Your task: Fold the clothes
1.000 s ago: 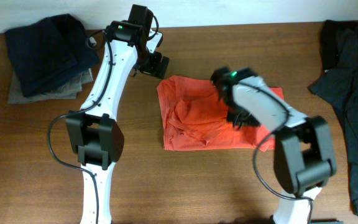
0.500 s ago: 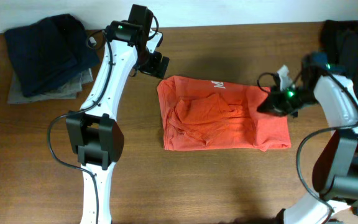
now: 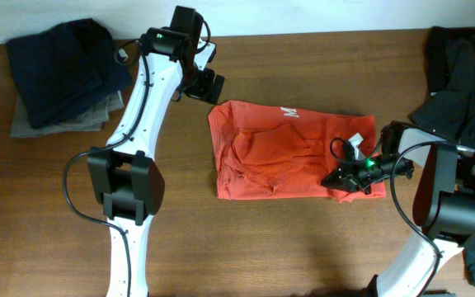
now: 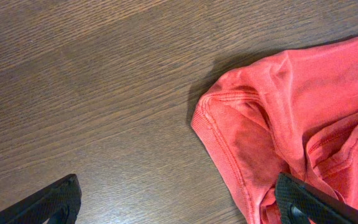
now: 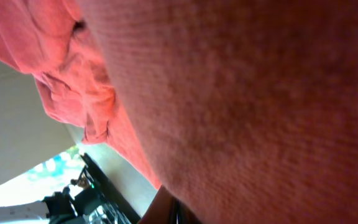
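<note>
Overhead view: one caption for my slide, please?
Right jaws shut on the orange T-shirt; left jaws open at its corner.

We note the T-shirt [image 3: 279, 153] lying mid-way on the table [image 3: 303, 247], a folded stack [image 3: 60, 78] well apart at the far left, loose garments [image 3: 468, 107] along the right edge, the left gripper [image 3: 210, 89] just behind the shirt's far left corner, and the right gripper [image 3: 342, 177] at its near right corner.

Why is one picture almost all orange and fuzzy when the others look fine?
Right wrist view: the T-shirt sits right against the lens, so orange cloth fills the frame, soft and fuzzy. Left wrist view: sharp, with clear wood grain on the table and a dark shadow beside the shirt's edge. Overhead view: evenly lit and clear.
</note>
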Tool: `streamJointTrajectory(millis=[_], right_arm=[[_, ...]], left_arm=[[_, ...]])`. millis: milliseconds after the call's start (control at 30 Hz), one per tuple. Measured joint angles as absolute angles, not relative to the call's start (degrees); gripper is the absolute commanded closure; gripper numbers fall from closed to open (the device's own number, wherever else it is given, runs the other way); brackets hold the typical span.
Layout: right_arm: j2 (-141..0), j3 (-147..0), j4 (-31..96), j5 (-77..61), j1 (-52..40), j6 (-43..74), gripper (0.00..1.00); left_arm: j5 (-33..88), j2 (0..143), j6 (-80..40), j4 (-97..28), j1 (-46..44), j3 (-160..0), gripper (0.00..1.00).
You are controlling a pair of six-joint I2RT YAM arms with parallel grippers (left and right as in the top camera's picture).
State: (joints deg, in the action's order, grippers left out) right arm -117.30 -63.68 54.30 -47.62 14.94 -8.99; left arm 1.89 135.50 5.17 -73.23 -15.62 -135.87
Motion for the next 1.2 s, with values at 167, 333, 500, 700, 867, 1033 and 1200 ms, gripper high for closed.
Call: streamJointTrajectory(millis=[167, 333, 500, 700, 867, 1033, 1200], right_arm=[[-116.4, -65.5, 58.8, -47.9, 15.1, -8.8, 0.96], [-108.9, -72.8, 67.4, -44.3, 16.2, -8.6, 0.95], [-104.5, -75.0, 69.7, -40.5, 18.1, -9.8, 0.95], [-104.9, -66.4, 63.1, -40.1, 18.5, -10.8, 0.87], [-105.2, -58.8, 58.8, -41.5, 18.5, -10.8, 0.87], [-105.2, -55.0, 53.9, -41.4, 18.5, -9.1, 0.87], [-105.3, -54.7, 52.4, -39.8, 18.5, -7.5, 0.83]], left_arm=[[1.9, 135.5, 5.2, -73.2, -15.6, -135.9, 0.01], [1.9, 135.5, 5.2, -73.2, -15.6, -135.9, 0.01], [1.9, 135.5, 5.2, -73.2, -15.6, -135.9, 0.01], [1.9, 135.5, 5.2, -73.1, -15.6, -135.9, 0.01], [1.9, 135.5, 5.2, -73.0, -15.6, -135.9, 0.01], [1.9, 135.5, 5.2, -73.0, -15.6, -135.9, 0.01], [1.9, 135.5, 5.2, -73.1, -15.6, -135.9, 0.01]])
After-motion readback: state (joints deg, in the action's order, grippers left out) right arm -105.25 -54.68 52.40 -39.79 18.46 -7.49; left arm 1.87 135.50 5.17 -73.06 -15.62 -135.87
